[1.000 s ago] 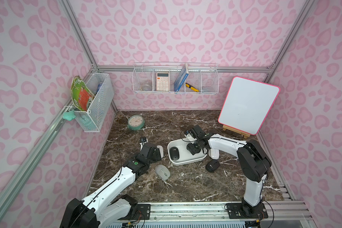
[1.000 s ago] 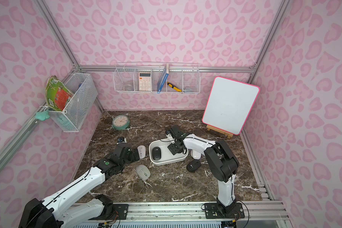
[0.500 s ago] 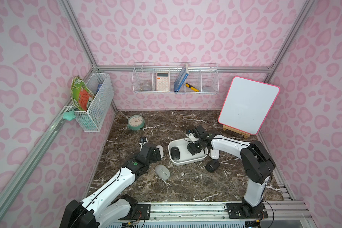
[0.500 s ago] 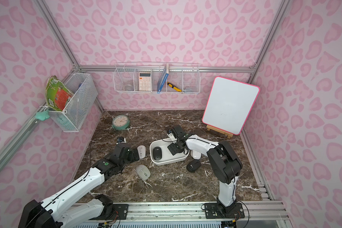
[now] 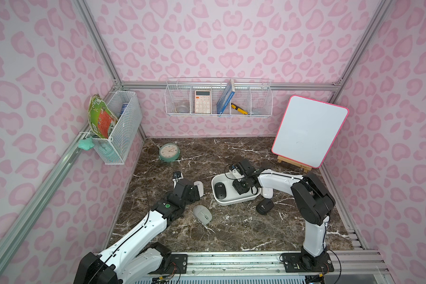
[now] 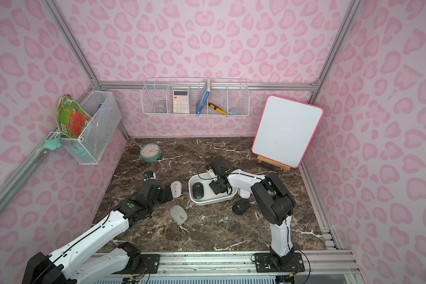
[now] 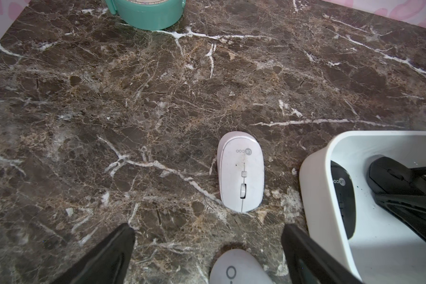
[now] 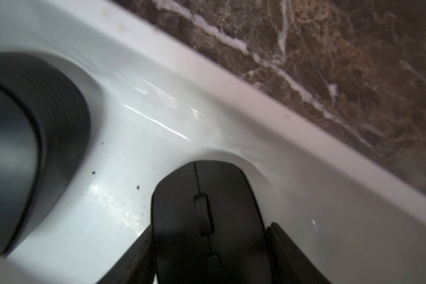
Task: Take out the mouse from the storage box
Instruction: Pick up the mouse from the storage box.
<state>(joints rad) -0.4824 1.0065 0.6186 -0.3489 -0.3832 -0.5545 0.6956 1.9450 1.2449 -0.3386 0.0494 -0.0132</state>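
1. Reaching into the box (image 5: 234, 202), the right gripper (image 5: 241, 190) is seen closing on a black mouse (image 8: 208, 216); its fingers (image 8: 293, 253) are on either side of that mouse.
2. That mouse is found low inside the box, close to one wall; whether it rests on the floor cannot be told.
3. A second mouse (image 5: 220, 190), also black, is laid flat in the same box, apart from the first one.
4. The left gripper (image 7: 208, 228) is spread wide, low over the table (image 5: 231, 157), beside the box.
5. A white mouse (image 7: 241, 172) is seen ahead of it on the table, and a grey mouse (image 5: 202, 214) just beneath it.
6. Outside the box, on the right arm's side, a third black mouse (image 5: 265, 206) is seen on the table.
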